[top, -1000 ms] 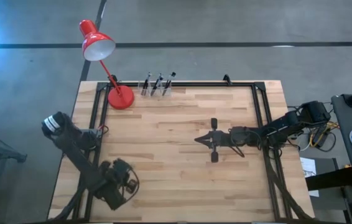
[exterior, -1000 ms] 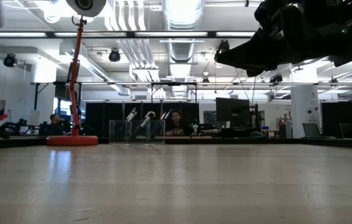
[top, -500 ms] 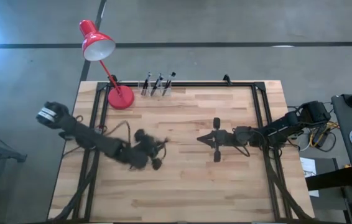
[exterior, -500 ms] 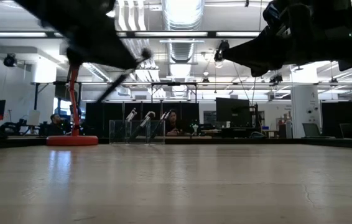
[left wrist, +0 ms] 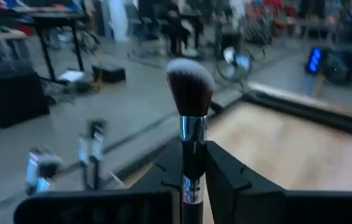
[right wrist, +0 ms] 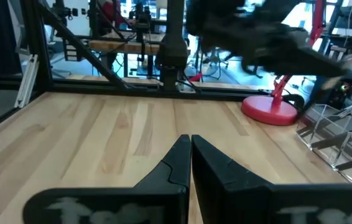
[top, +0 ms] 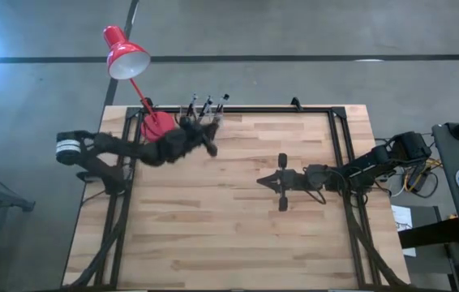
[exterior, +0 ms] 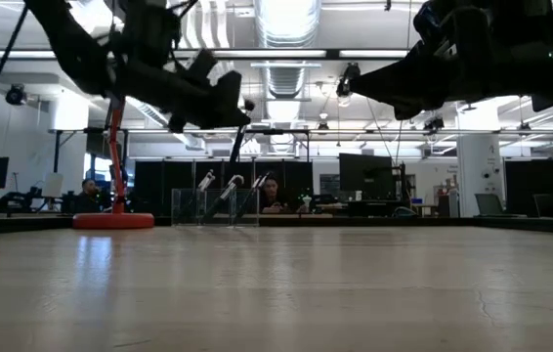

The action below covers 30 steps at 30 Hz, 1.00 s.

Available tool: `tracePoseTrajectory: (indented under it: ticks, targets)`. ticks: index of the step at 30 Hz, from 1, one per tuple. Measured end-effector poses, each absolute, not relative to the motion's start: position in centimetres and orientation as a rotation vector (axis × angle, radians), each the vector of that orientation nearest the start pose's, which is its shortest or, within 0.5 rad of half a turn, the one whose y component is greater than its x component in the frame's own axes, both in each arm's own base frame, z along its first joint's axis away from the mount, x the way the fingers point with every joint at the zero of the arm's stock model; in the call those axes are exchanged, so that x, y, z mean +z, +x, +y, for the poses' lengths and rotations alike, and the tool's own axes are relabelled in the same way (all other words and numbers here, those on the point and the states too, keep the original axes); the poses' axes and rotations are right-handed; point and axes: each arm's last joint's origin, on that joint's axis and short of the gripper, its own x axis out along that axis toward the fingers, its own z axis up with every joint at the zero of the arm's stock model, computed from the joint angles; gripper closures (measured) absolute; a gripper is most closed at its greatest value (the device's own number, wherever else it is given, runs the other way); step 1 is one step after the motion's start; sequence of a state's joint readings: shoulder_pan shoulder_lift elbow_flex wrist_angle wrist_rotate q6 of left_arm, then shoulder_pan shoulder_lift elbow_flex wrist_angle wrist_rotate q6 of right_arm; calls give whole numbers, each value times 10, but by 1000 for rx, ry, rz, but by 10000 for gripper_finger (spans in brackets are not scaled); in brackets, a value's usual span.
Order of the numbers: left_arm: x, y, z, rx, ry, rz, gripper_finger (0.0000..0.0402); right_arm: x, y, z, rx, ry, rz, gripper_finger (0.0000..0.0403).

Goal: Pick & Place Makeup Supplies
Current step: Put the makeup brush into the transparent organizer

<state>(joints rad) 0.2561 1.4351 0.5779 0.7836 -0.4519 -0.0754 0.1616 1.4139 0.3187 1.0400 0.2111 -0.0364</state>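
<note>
My left gripper (top: 205,139) hangs over the table's far left part and is shut on a makeup brush (left wrist: 189,87) with a dark, white-tipped bristle head and a silver collar. Just beyond it, a clear holder (top: 205,109) on the far edge has other makeup supplies standing tilted in it; the holder also shows in the low view (exterior: 216,205). My right gripper (top: 262,183) hovers shut above the table's middle right, holding nothing, its fingertips together (right wrist: 190,146). My left gripper pinches the brush's dark handle (left wrist: 190,180) just below the silver collar, between its two fingers. The fingers come in level and lie across the handle. The brush stands nearly upright, bristle head up, its handle (exterior: 235,142) slanting down below the fingers, clear of the table.
A red desk lamp stands with its base (top: 158,126) at the far left, close beside my left arm, and its shade (top: 128,57) reaches past the table's far edge. A black frame (top: 294,109) runs along the table's edges. Bare wood (top: 229,235) fills the near half.
My left gripper has swung from the table's near left corner across to the far edge, close to the clear holder, turning as it went, with the brush in its fingers. My right arm has kept still.
</note>
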Motion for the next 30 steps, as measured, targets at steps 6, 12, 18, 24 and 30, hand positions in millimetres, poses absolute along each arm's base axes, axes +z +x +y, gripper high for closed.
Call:
tracePoseTrajectory:
  ticks: [6, 12, 18, 24, 30]
  targets:
    - [211, 265, 134, 764, -55, -85, 365, 169, 238, 33, -49, -47, 55, 394]
    - [202, 279, 162, 804, -17, -48, 366, 169, 238, 33, -48, -54, 56, 394]
    - [204, 291, 183, 843, 55, -32, 366, 168, 238, 33, -48, -55, 58, 394]
    - [198, 293, 203, 886, 53, -4, 366, 168, 238, 33, -47, -56, 60, 394]
    - [179, 293, 216, 912, 25, 44, 366, 168, 238, 33, -48, -60, 65, 394]
